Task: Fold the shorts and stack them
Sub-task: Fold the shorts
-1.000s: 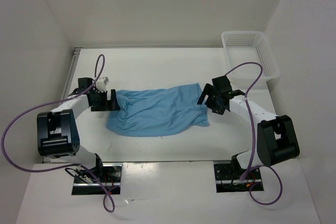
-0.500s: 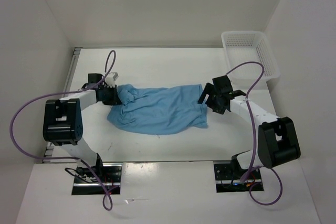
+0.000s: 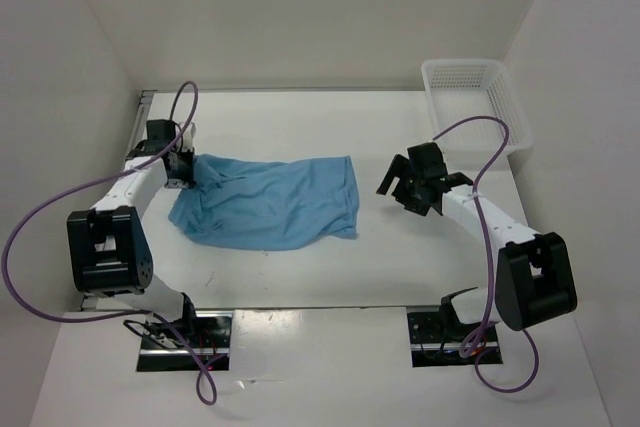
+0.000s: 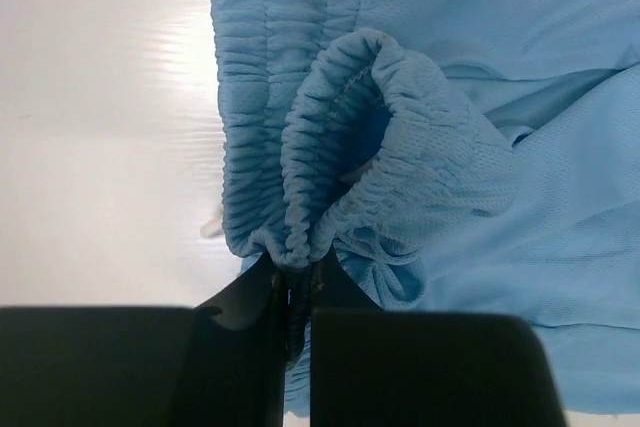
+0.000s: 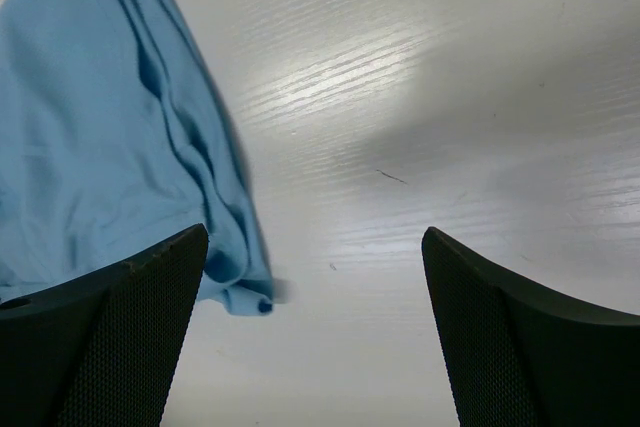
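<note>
- 1 gripper alone has the shorts (image 3: 268,203): our left gripper (image 3: 184,169) is pinched tight on the gathered waistband.
- Our right gripper (image 3: 402,185) hangs wide open on nothing, with the hem well apart at its 9 o'clock.
- Since 0.5 s ago, the shorts have slid toward the table's (image 3: 300,127) 9 o'clock, so we judge that folding is not yet begun.

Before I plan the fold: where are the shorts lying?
Top view: the shorts lie left of centre, waistband pinched in the left gripper, apart from the right gripper.
</note>
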Motion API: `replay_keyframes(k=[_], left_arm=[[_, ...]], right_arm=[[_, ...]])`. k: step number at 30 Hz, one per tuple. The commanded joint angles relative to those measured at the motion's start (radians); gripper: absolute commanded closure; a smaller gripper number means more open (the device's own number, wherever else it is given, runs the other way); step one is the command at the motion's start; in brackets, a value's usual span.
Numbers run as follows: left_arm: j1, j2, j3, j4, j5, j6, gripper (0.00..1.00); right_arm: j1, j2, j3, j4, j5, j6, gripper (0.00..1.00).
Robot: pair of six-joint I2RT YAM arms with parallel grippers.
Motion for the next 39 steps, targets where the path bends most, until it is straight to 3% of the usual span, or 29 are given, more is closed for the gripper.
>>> replay_keyframes(k=[1, 5, 12, 31, 39], left_arm=[[0.005, -0.030, 0.094, -0.095, -0.158, 0.004, 1.00], [-0.007, -0.062, 0.149, -0.110, -0.161, 0.004, 1.00], [-0.188, -0.072, 0.119, -0.031, -0.103, 0.004, 1.00], [-0.507, 0.039, 0.344, -0.031, -0.034, 0.004, 1.00], [-0.651, 0.272, 0.526, -0.022, 0.015, 0.004, 1.00]], right_arm=[[-0.001, -0.023, -0.007, 0.025, -0.012, -0.001, 0.08], [-0.001, -0.023, -0.007, 0.025, -0.021, -0.010, 0.08], [-0.001, -0.045, -0.007, 0.034, -0.030, -0.031, 0.08], [-0.001, -0.074, -0.027, 0.072, -0.072, -0.050, 0.08], [-0.001, -0.105, -0.046, 0.081, -0.081, -0.050, 0.08]])
